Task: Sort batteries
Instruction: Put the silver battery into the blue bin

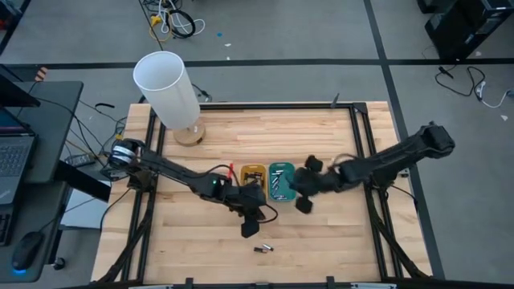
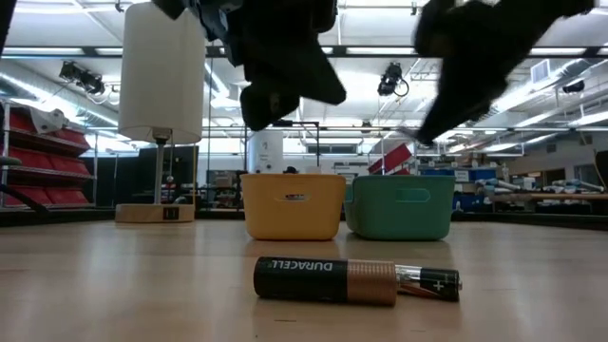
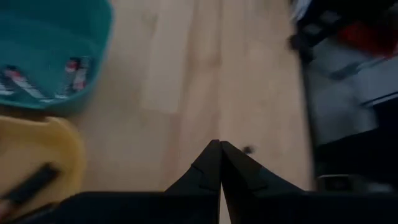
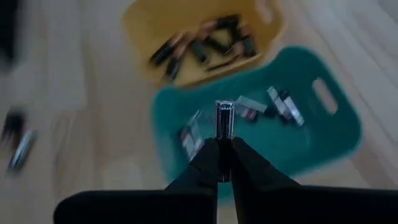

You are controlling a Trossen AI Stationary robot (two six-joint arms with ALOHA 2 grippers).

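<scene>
From above, your left pincer [image 1: 250, 227] sits just below the frame's centre, its fingers pressed together and holding nothing, beside the yellow tray [image 1: 254, 181]; your right pincer [image 1: 303, 201] lies right of the teal tray [image 1: 281, 181], and two loose batteries [image 1: 264, 249] rest on the counter [image 1: 321, 128] near the lower middle, with a white lamp [image 1: 167, 87] at upper left. At counter height, you see those batteries [image 2: 351, 280] lying end-on to each other in the foreground at lower centre, the yellow tray [image 2: 293, 204] and teal tray [image 2: 399, 204] side by side behind them, both arms dark overhead. Through your left wrist camera, the pincer [image 3: 220, 163] is together over bare wood, the teal tray [image 3: 50, 50] at upper left holding slim cells. Through your right wrist camera, the pincer [image 4: 224, 155] is clamped on a silvery battery [image 4: 224, 119] above the teal tray [image 4: 329, 137], where more cells lie; the yellow tray [image 4: 199, 37] at the top holds dark ones.
</scene>
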